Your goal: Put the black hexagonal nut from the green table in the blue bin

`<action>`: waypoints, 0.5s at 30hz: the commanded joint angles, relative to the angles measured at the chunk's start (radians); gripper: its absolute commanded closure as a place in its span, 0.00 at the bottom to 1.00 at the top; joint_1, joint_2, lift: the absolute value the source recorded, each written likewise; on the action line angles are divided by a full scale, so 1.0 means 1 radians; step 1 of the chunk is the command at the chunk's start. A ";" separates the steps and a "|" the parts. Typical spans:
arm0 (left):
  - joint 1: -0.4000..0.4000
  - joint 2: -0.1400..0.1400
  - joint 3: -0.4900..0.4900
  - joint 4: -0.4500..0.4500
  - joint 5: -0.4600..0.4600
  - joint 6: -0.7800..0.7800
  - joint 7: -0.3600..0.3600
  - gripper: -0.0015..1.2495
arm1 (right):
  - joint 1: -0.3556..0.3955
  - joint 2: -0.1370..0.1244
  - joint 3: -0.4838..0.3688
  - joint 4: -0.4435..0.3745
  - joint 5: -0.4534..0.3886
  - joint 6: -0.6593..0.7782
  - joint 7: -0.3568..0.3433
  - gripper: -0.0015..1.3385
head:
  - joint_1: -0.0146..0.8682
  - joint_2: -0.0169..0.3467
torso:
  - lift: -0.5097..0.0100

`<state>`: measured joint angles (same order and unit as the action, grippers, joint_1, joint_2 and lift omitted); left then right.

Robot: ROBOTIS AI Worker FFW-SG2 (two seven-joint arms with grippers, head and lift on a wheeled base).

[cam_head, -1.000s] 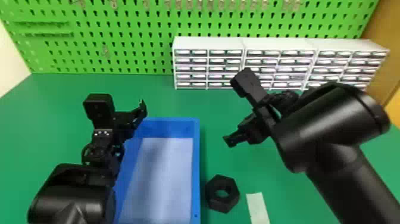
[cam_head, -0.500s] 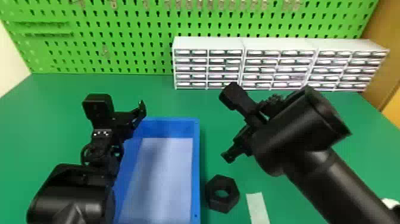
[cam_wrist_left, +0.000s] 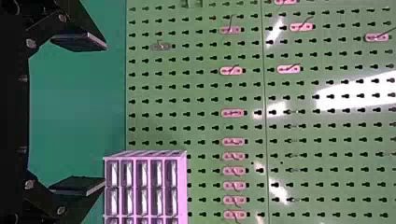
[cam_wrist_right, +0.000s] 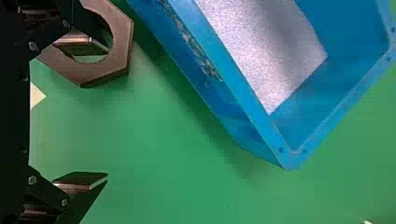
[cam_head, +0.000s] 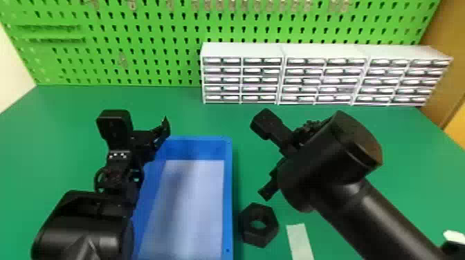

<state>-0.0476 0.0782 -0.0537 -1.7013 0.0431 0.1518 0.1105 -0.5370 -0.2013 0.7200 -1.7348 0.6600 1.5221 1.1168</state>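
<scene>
In the head view my left gripper (cam_head: pixel 162 135) is parked over the blue bin's (cam_head: pixel 229 193) far left corner; in the left wrist view the left gripper (cam_wrist_left: pixel 79 114) stands open, nothing between its fingers. The right gripper (cam_head: pixel 266 192) hangs above the table just behind the black hexagonal nut (cam_head: pixel 259 224), which lies flat right of the bin. In the right wrist view the right gripper (cam_wrist_right: pixel 81 112) is open, one finger overlapping the hole of the nut (cam_wrist_right: pixel 119 42), the other over bare table. The bin (cam_wrist_right: pixel 261 123) shows to the right of the nut there.
A pale strip (cam_head: pixel 300 242) lies on the green table (cam_head: pixel 180 110) right of the nut. White drawer cabinets (cam_head: pixel 242 52) line the back before a green pegboard (cam_head: pixel 145 45). A white object (cam_head: pixel 454 236) is at the right edge.
The right arm has swung left and toward the robot, its wrist turning, so the right gripper is closer to the nut. The left arm, nut and bin have stayed put.
</scene>
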 commanded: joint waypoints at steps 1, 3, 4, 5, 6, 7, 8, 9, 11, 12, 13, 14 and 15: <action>0.000 0.000 0.000 0.000 0.000 0.000 0.002 0.20 | 0.008 0.008 0.013 0.008 0.012 0.015 0.000 0.24 | 0.79 0.19 | 0.80; 0.000 0.000 0.000 0.000 -0.002 0.000 0.000 0.20 | 0.009 0.010 0.018 0.014 0.012 0.015 0.000 0.24 | 0.79 0.19 | 0.80; 0.000 0.000 0.000 0.000 0.000 0.000 0.000 0.20 | 0.009 0.011 0.019 0.018 0.010 0.015 0.000 0.24 | 0.79 0.19 | 0.80; 0.000 0.000 0.000 0.000 -0.002 0.000 0.000 0.20 | 0.011 0.013 0.021 0.024 0.010 0.015 0.000 0.24 | 0.79 0.19 | 0.80; 0.000 0.000 0.000 0.000 -0.002 0.000 0.000 0.20 | 0.012 0.014 0.022 0.027 0.010 0.015 0.000 0.24 | 0.79 0.19 | 0.80; 0.000 0.000 0.000 0.000 -0.002 0.000 0.000 0.20 | 0.012 0.016 0.024 0.032 0.012 0.016 0.000 0.24 | 0.79 0.19 | 0.80; 0.000 0.000 0.000 0.000 -0.002 0.000 0.000 0.20 | 0.014 0.017 0.026 0.037 0.012 0.016 0.000 0.24 | 0.79 0.19 | 0.80; -0.002 0.000 0.000 0.000 -0.002 0.000 0.002 0.20 | 0.015 0.019 0.026 0.040 0.013 0.016 0.000 0.24 | 0.79 0.19 | 0.80; -0.002 0.000 0.000 0.000 -0.002 0.000 0.000 0.20 | 0.019 0.022 0.027 0.047 0.015 0.016 0.000 0.24 | 0.79 0.19 | 0.80; -0.002 0.000 0.000 0.000 -0.002 0.000 0.002 0.20 | 0.019 0.023 0.030 0.050 0.015 0.016 0.000 0.24 | 0.79 0.19 | 0.80; -0.002 0.000 0.000 0.000 -0.003 0.000 0.000 0.20 | 0.019 0.025 0.032 0.054 0.015 0.016 0.000 0.24 | 0.79 0.19 | 0.80; -0.002 0.000 -0.002 0.000 -0.003 0.000 0.002 0.20 | 0.019 0.026 0.035 0.057 0.015 0.016 0.000 0.24 | 0.79 0.19 | 0.80; -0.002 0.000 -0.002 0.000 -0.003 0.000 0.000 0.20 | 0.019 0.028 0.036 0.063 0.015 0.016 0.000 0.24 | 0.79 0.19 | 0.80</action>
<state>-0.0485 0.0782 -0.0538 -1.7013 0.0409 0.1519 0.1108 -0.5195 -0.1788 0.7490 -1.6870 0.6741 1.5385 1.1167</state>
